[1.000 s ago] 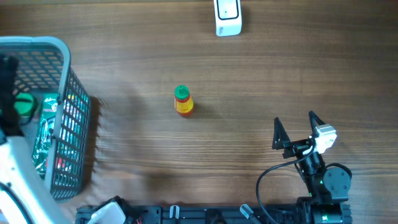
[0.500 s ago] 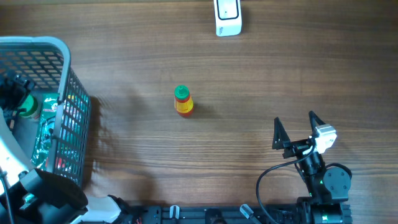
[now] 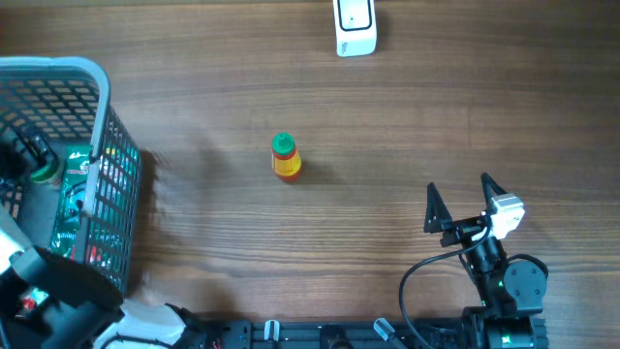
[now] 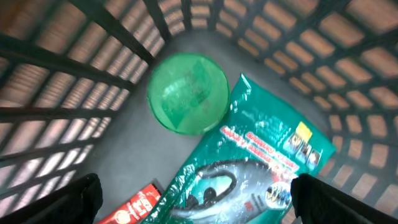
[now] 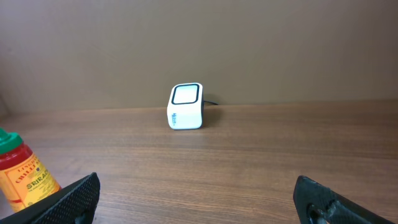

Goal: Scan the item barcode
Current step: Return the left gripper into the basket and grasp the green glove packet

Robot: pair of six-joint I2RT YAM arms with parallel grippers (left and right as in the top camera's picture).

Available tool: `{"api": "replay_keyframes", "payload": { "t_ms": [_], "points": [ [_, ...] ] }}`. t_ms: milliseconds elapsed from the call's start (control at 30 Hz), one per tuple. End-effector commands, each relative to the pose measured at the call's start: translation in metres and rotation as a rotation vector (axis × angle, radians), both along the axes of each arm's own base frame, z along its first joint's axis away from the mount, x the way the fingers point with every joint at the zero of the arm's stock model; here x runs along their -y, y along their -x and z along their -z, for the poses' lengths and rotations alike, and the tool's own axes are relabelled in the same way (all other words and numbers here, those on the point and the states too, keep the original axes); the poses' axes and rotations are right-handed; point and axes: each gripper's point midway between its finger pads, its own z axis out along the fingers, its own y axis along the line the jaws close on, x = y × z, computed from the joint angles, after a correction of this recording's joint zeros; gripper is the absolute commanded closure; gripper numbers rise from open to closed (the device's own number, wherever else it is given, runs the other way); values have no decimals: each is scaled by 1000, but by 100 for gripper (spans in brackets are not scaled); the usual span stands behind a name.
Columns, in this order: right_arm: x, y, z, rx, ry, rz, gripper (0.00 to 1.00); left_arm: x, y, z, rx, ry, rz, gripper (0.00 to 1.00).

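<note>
Picking stage of the scan, seen from the table side. The left gripper (image 4: 196,183) hangs inside the grey wire basket (image 3: 97,107) at the left end of the table (image 3: 387,116), jaws fully apart, holding nothing and touching nothing. Below it and slightly toward the basket wall stands a green-lidded container (image 4: 188,93), lid up. A green foil packet (image 4: 249,174) lies just beside it with one corner at the lid's edge, and a red pack (image 4: 134,208) shows at the lower border. By my reading the container is the item to be scanned, though no barcode can be made out on it from here. The next move would call for shifting over the lid, coming down between the basket wall and the packet, closing on the container alone, then carrying it clear of the rim to the white barcode scanner (image 3: 355,27) at the far edge. The right gripper (image 3: 458,184) waits at the near right, jaws likewise wide and empty, facing the scanner. A green-capped sauce bottle (image 3: 284,157) stands upright mid-table, well apart from both arms
</note>
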Motion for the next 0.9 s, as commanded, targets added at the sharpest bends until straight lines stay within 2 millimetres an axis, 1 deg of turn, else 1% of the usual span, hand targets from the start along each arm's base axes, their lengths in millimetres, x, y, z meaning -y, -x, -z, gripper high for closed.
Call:
{"api": "replay_keyframes", "payload": {
  "t_ms": [0,100,267,300,433,600,733,767,800,833,867],
  "points": [
    [1,0,-2,12,10,11,0,10,-4,25,-31,78,130,0],
    [1,0,-2,12,10,11,0,11,-2,43,-73,114,147,0],
    [1,0,-2,12,10,11,1,26,13,80,-154,169,247,0],
    [1,0,-2,12,10,11,1,27,14,85,-158,173,247,0],
    [1,0,-2,12,10,11,0,35,21,115,-168,188,247,0],
    [1,0,-2,12,10,11,0,38,25,132,-165,185,246,0],
    [1,0,-2,12,10,11,0,38,24,140,-156,174,246,0],
    [1,0,-2,12,10,11,0,38,24,142,-154,171,246,2],
    [1,0,-2,12,10,11,0,38,24,143,-153,171,247,9],
    [1,0,-2,12,10,11,0,38,24,144,-150,171,247,22],
    [1,0,-2,12,10,11,0,37,23,144,-146,166,248,50]
  ]
}}
